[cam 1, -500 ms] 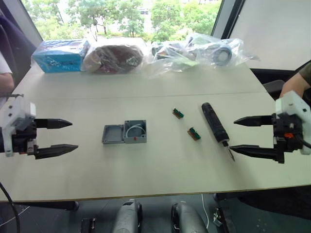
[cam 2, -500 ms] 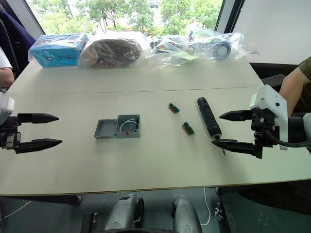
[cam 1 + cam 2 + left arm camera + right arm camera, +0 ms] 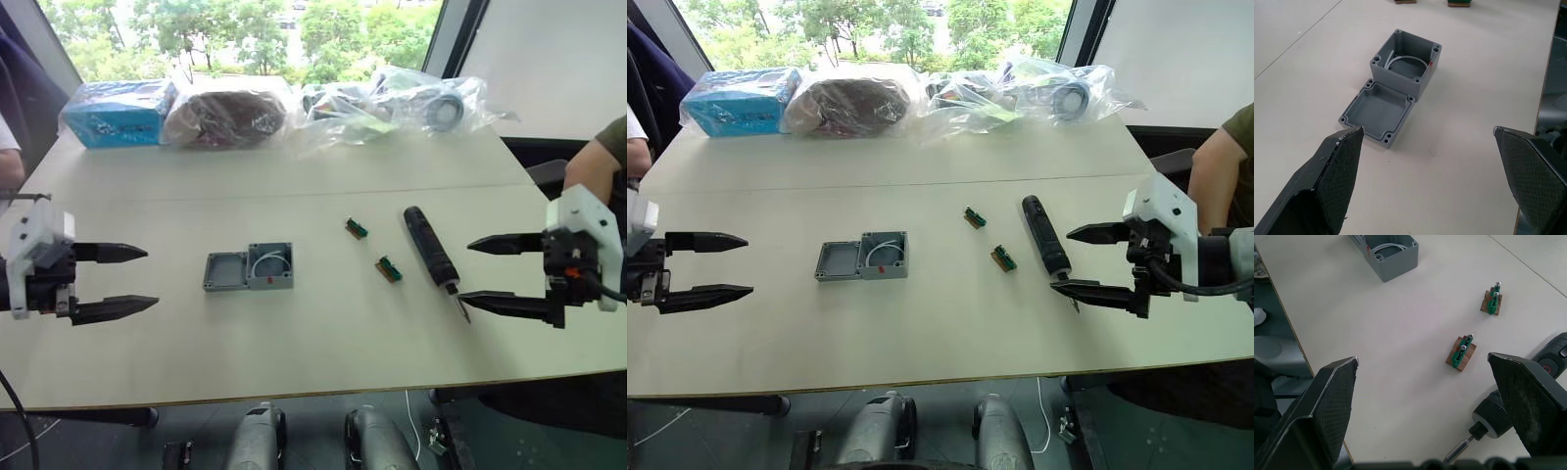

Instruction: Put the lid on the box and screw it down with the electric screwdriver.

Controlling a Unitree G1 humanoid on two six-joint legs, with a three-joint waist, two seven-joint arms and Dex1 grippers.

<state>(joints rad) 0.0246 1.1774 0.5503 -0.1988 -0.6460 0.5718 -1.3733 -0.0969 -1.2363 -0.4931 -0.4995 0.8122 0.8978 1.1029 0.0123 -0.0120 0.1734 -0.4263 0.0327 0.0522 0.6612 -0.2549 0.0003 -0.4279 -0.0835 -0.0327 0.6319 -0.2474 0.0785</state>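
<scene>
Lid (image 3: 225, 271) lies mid-table, hollow side up, touching the left side of the box (image 3: 271, 265). Box is open-topped w/ white wires coiled inside and a red mark on its near wall. Lid not on yet, so nothing of the task is done.

Electric screwdriver (image 3: 432, 249) lies well right of the box, bit pointing toward the near edge, tip just beside the lower finger of the right gripper (image 3: 483, 270). Two small green-and-brown connector blocks, far one (image 3: 359, 228) and near one (image 3: 391, 269), sit btwn box and driver.

Left gripper (image 3: 132, 280) hovers left of the lid, fingers spread wide, nothing held. Right gripper same: wide apart, empty, at the driver's bit end.

Risks, as I judge them:
- Lid is thin and flat on the table (image 3: 323, 333); a pinch from the side prob. slides it or shoves it into the box, shifting both.
- Lid is upside down, so needs flipping before seating; easy to drop or land crooked, holes not lined up w/ the box corners.
- Wires could stick up and get pinched under the rim.
- Driver is round, may roll when a finger touches it; gripping near the bit would leave it badly balanced.
- Sweeping the right arm toward the box could knock the near connector block.

Bagged items (image 3: 392, 98) and a blue pack (image 3: 118, 113) line the far edge, well clear. A person's arm (image 3: 598, 162) shows at far right.
</scene>
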